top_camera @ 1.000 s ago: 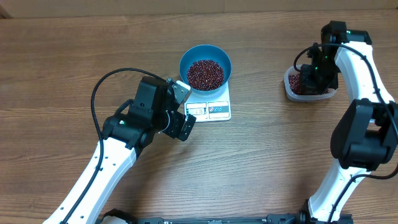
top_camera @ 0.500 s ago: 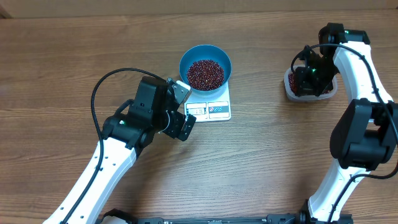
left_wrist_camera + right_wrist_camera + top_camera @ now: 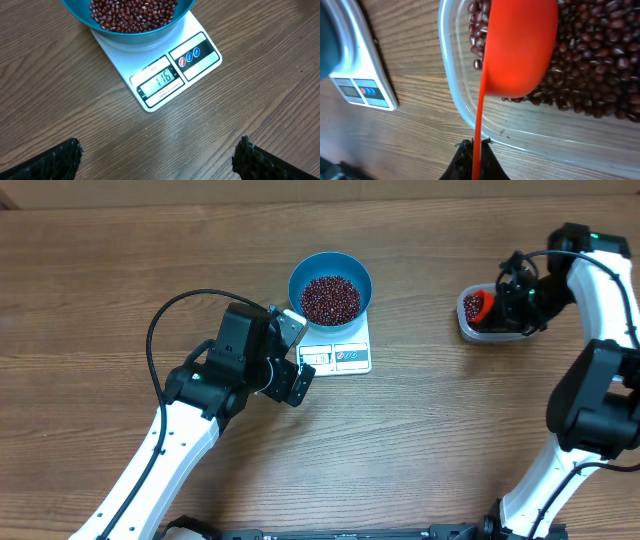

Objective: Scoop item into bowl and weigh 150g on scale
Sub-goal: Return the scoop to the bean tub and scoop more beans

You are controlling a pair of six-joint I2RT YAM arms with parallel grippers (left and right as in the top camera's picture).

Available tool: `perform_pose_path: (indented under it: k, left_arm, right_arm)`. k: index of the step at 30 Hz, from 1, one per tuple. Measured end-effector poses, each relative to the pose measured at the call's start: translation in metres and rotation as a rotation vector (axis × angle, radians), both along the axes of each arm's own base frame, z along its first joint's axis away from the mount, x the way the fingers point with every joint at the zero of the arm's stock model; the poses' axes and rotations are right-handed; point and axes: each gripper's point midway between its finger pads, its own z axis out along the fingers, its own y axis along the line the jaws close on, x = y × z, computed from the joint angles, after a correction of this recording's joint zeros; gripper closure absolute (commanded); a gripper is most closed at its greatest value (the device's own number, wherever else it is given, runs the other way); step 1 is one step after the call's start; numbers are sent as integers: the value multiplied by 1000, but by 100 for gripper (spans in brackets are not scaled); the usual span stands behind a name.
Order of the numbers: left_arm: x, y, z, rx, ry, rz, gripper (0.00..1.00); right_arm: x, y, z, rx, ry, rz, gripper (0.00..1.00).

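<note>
firmly shut on the thin handle of an orange-red scoop [image 3: 520, 45], the right claw [image 3: 475, 161] holds the cup over dark red beans [image 3: 590, 60] in a clear tub [image 3: 451, 85], at the upper right of the overhead frame. well apart, left of centre, the left claw [image 3: 157, 159] gapes wide and empty above the wooden table [image 3: 250, 100], just beside the white scale [image 3: 160, 61], its display reading 116. on the scale sits the blue bowl [image 3: 135, 39], heaped with more beans, at top centre.
</note>
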Motion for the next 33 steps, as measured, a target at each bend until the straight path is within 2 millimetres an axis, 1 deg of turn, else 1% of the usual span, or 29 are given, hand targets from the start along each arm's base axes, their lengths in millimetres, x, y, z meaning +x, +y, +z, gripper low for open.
perform_pose_path:
  k: [5,12,17,22,25,28,31,33]
  left_arm:
    - [0,0,0,0,0,0,0]
    - [0,0,0,0,0,0,0]
    - [0,0,0,0,0,0,0]
    - [0,0,0,0,0,0,0]
    - [0,0,0,0,0,0,0]
    - [0,0,0,0,0,0,1]
    - [0,0,0,0,0,0,0]
    - [0,0,0,0,0,0,0]
  right_arm:
    - [-2,-17,5,61,-21,-46,96]
    - [-11,-25,18,179,-53,-49,96]
    - [-15,-37,26,246,-90,-74,96]
    - [-23,-42,42,360,-140,-92,96]
    - [-26,-41,53,428,-172,-94,96]
    - [-27,-34,66,503,-214,-84,96]
    - [-24,-27,71,532,-244,-65,96]
    - [-21,-18,74,550,-257,-44,96]
